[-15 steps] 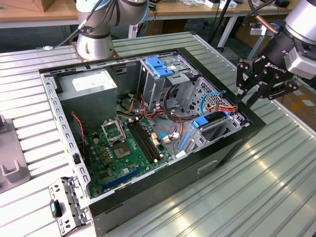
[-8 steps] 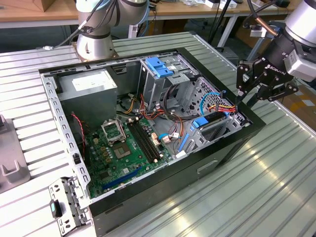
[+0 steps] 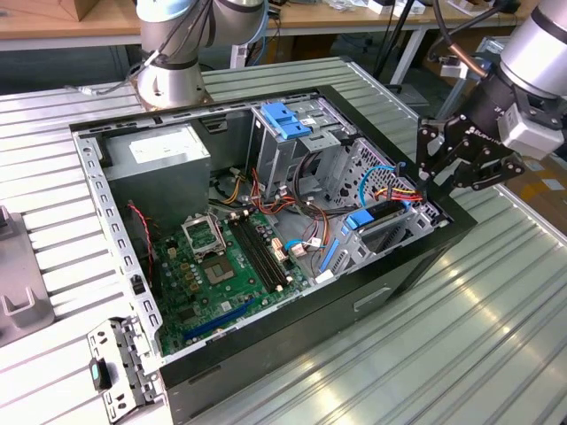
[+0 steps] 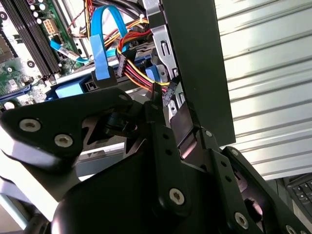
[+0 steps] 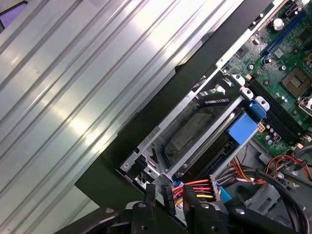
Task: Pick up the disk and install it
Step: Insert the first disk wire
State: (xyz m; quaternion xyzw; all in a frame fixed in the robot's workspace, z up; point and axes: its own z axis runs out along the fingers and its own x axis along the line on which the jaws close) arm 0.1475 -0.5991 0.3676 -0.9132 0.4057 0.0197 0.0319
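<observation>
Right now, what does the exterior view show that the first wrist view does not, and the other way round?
The exterior view adds the open case, its power supply, the arm's base and a loose bracket beside the case. The first wrist view adds a close look at the disk, lying in the case under a metal bar. Both show the motherboard, the coloured wires and the claw near them.
</observation>
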